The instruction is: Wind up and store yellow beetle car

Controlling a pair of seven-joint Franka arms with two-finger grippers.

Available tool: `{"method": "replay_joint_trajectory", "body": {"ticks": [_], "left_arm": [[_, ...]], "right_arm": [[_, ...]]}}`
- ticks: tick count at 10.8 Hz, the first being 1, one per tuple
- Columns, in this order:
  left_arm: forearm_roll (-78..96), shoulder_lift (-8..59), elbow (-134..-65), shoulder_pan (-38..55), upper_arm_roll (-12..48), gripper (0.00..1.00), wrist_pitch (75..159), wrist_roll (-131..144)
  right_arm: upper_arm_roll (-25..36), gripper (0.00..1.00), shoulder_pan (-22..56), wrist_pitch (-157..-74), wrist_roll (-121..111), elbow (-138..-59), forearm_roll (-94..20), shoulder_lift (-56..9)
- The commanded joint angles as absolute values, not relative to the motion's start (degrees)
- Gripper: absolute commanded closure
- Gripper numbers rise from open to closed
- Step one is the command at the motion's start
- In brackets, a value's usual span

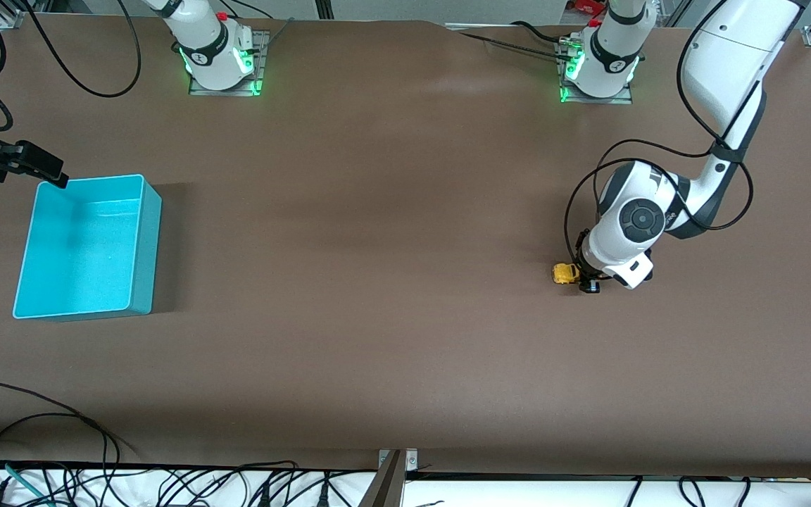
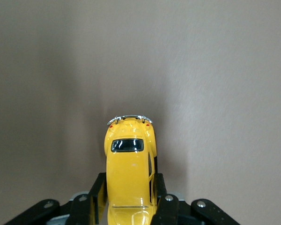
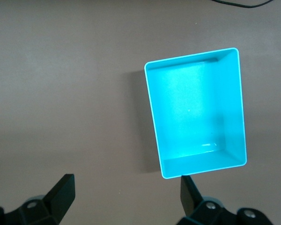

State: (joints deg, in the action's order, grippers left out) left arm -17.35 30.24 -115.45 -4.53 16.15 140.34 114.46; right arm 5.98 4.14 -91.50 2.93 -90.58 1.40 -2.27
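the brown tabletop (image 1: pixel 391 282) holds a turquoise bin (image 1: pixel 85 246). the right gripper (image 3: pixel 126 197) waits over it, jaws wide apart. the left gripper (image 2: pixel 129 206) has its jaws squeezed on the yellow beetle car (image 2: pixel 129 173), its rear sticking out past them.

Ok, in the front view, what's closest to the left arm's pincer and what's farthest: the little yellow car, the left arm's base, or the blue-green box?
1. The tiny yellow toy beetle car: gripped in the left pincer itself.
2. The left arm's round white base: along the table's top edge in this view, same end.
3. The turquoise plastic bin: at the right arm's end of the table.
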Motion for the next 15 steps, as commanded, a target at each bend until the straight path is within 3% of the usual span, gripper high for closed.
{"method": "replay_joint_trajectory", "body": {"ticks": [1, 15], "left_arm": [[-21.7, 33.3, -113.5, -6.1, 15.6, 1.0, 140.5, 115.3], [-26.1, 37.8, -110.0, -16.4, 14.9, 1.0, 140.8, 106.0]], "right_arm": [[6.0, 0.0, 4.1, -90.5, 2.7, -89.6, 1.0, -2.4], [6.2, 0.0, 3.8, -90.5, 2.3, -89.6, 0.8, -2.4]]}}
